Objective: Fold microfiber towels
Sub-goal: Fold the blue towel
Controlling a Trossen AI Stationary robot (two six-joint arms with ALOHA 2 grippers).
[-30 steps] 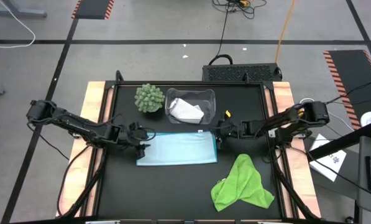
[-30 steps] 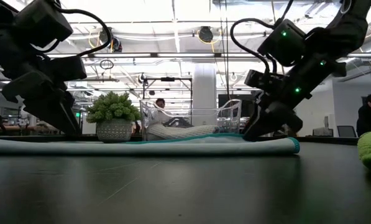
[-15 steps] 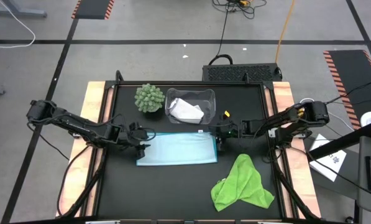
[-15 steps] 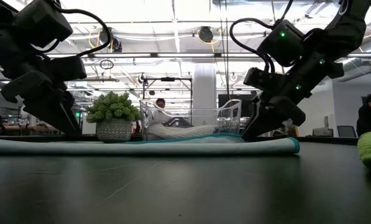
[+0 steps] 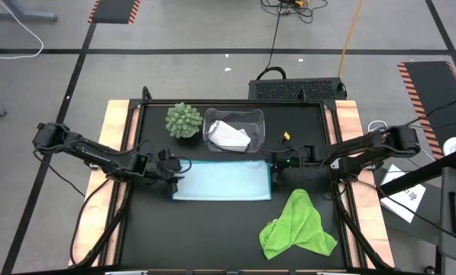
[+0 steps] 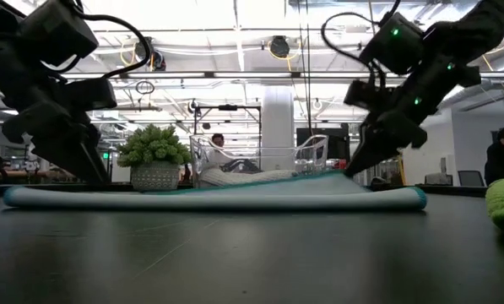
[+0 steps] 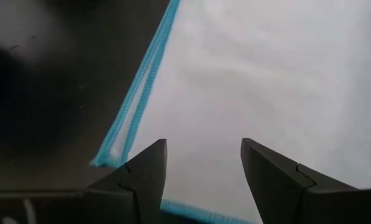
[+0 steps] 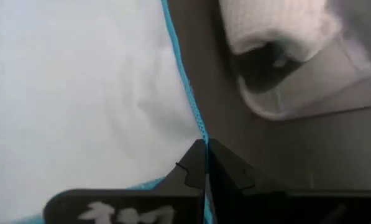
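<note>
The light blue towel [image 5: 221, 180] lies flat in the middle of the black table [image 5: 212, 237], so its corners are easy to reach. The right gripper [image 5: 276, 163] pinches the towel's far right corner with its fingers squeezed tight, ready to lift it. The left gripper [image 5: 172, 174] waits over the left edge with fingers wide. The green towel [image 5: 298, 226] sits nearby, and the white towel [image 5: 229, 136] rests in the clear bin [image 5: 257, 118].

Light blue towel [image 5: 221, 180] lies flat mid-table, a wide rectangle with a brighter blue hem, its far right corner lifted slightly off the table; lime green towel [image 5: 298, 227] crumpled in a loose heap near the front right; white towel [image 5: 229, 135] bunched inside the clear bin [image 5: 258, 119] behind the blue one.
</note>
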